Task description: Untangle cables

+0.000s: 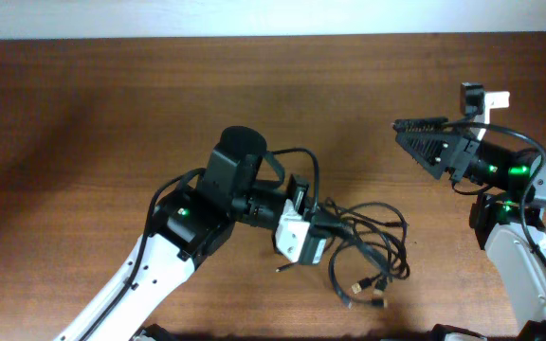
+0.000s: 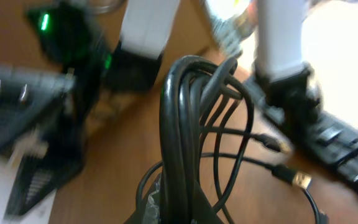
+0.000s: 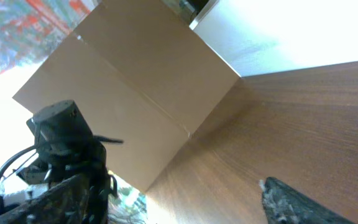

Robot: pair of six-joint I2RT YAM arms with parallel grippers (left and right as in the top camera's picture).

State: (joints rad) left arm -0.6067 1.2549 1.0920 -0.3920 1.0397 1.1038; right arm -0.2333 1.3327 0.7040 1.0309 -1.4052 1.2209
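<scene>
Toward the near side, my left gripper (image 1: 322,227) clamps the cables (image 1: 377,239), carrying them through the air; my right gripper (image 1: 423,144) hangs open, empty.

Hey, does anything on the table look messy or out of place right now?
Yes: the cables hang in a snarl above the robot's side of the table, loops crossing over each other, plugs sticking out, one part bunched in the left gripper.

Dark brown wood-grain table (image 1: 112,114) fills the overhead view, with a white strip (image 1: 254,14) along 12 o'clock. Right wrist view: tan cardboard box (image 3: 135,93) at centre, overexposed white surface (image 3: 303,31) at 1 o'clock, colourful blurred patch (image 3: 23,25) at 10 o'clock.
</scene>
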